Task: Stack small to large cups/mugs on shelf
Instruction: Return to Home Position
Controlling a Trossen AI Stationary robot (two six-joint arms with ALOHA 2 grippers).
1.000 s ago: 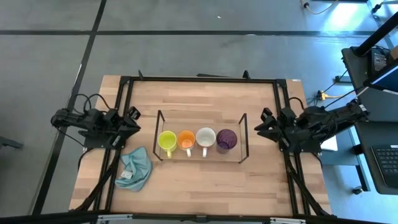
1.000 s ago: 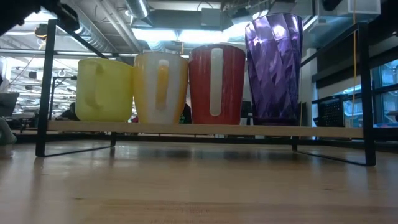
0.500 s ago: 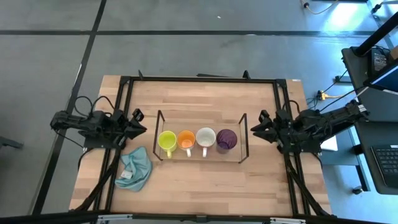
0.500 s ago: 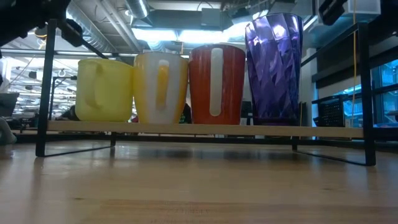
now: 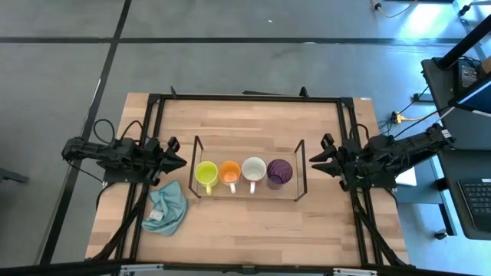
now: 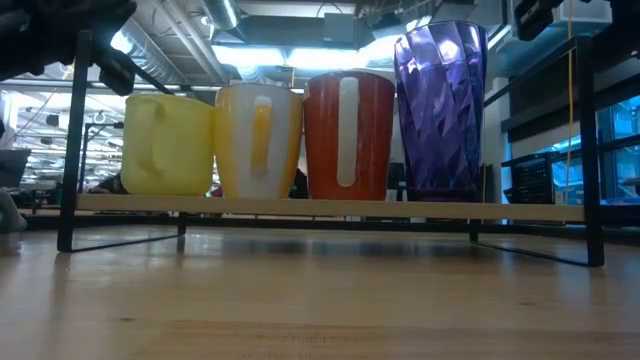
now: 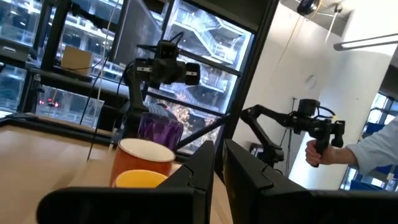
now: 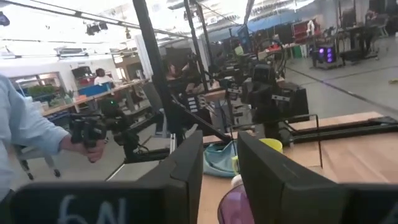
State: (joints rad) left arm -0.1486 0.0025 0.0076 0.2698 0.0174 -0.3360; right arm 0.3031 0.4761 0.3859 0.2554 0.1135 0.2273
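The wooden counter (image 5: 253,123) is carrying the wire shelf (image 5: 247,190) at its middle, the rack's long side running from the left arm across to the right arm.

The left end effector (image 5: 178,159) is hovering just outside the shelf's left end, apart from the wire and pointing in at the row of cups. Its fingers (image 7: 202,180) are lying almost together, with only a thin slit between them, and they are gripping nothing. The right end effector (image 5: 317,159) is hovering just outside the shelf's right end, likewise pointing inward. Its fingers (image 8: 186,168) are standing a little apart and are also gripping nothing.

A light blue cloth (image 5: 167,207) is lying crumpled on the counter beside the shelf's left end, close to the left arm.

All four cups are standing upright on the shelf in one row, side by side. The purple cup (image 5: 279,172) is sitting at the right end, nearest the right end effector but clear of it, and in the low view it is rising above the others. The white mug (image 5: 254,169) is standing next to it, then the orange mug (image 5: 229,172). The yellow-green mug (image 5: 205,174) is closing the row at the left end, nearest the left end effector, with the shelf's end wire between them.
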